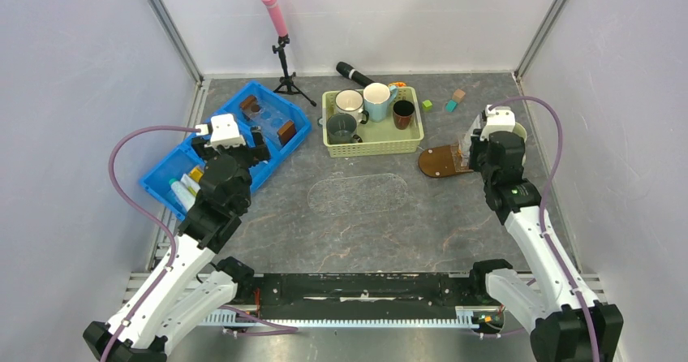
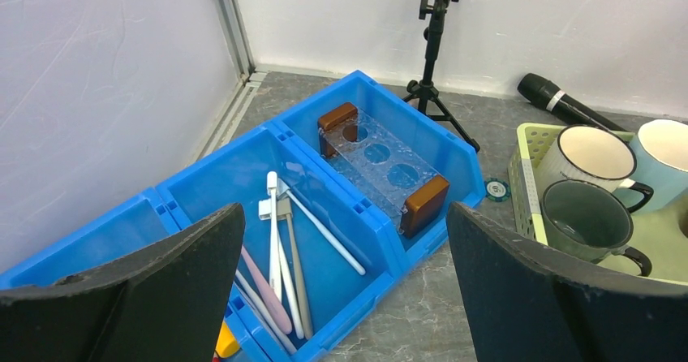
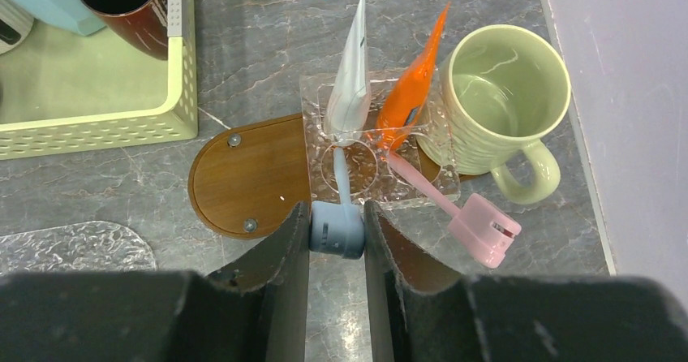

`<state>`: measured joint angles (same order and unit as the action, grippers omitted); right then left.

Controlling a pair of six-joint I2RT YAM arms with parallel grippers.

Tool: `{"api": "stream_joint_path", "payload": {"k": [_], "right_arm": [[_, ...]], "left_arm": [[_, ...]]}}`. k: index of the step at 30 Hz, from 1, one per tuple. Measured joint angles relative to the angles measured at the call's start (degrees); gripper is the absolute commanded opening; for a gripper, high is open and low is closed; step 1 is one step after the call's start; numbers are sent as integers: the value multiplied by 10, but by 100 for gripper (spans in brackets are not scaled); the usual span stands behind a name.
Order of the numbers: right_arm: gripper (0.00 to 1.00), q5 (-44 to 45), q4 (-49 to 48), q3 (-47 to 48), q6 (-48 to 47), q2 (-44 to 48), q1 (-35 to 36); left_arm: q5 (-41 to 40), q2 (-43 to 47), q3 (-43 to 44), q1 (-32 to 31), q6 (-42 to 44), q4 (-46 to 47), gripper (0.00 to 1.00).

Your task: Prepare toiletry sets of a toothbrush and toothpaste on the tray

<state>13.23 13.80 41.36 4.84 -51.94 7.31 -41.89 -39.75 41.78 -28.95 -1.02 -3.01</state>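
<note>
The dark-brown oval tray (image 3: 243, 179) lies right of the green basket (image 1: 373, 122); it also shows in the top view (image 1: 438, 161). A clear holder (image 3: 365, 163) over its right end holds a white toothpaste tube (image 3: 350, 70), an orange toothpaste tube (image 3: 410, 82), a pink toothbrush (image 3: 470, 220) and a blue-grey toothbrush (image 3: 342, 179). My right gripper (image 3: 337, 216) is shut on the blue-grey toothbrush's capped head. My left gripper (image 2: 345, 216) is open and empty above the blue divided bin (image 2: 243, 167), where several toothbrushes (image 2: 280, 248) lie. A yellow tube end (image 2: 227, 342) shows in the near compartment.
A pale green mug (image 3: 499, 102) stands against the holder's right side. The green basket holds several mugs. A second clear rack with brown ends (image 2: 381, 163) sits in the bin's far compartment. A clear oval plate (image 1: 357, 193) lies mid-table. A microphone (image 1: 354, 74) and a tripod (image 1: 284, 62) stand at the back.
</note>
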Motion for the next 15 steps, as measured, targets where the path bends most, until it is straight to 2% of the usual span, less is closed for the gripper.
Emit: {"api": "stream_joint_path", "payload": {"k": [10, 15], "right_arm": [[16, -19, 0, 0, 3, -4, -5], [13, -20, 0, 0, 3, -4, -6]], "left_arm": [[0, 0, 0, 0, 0, 1, 100], [0, 0, 0, 0, 0, 1, 100]]}}
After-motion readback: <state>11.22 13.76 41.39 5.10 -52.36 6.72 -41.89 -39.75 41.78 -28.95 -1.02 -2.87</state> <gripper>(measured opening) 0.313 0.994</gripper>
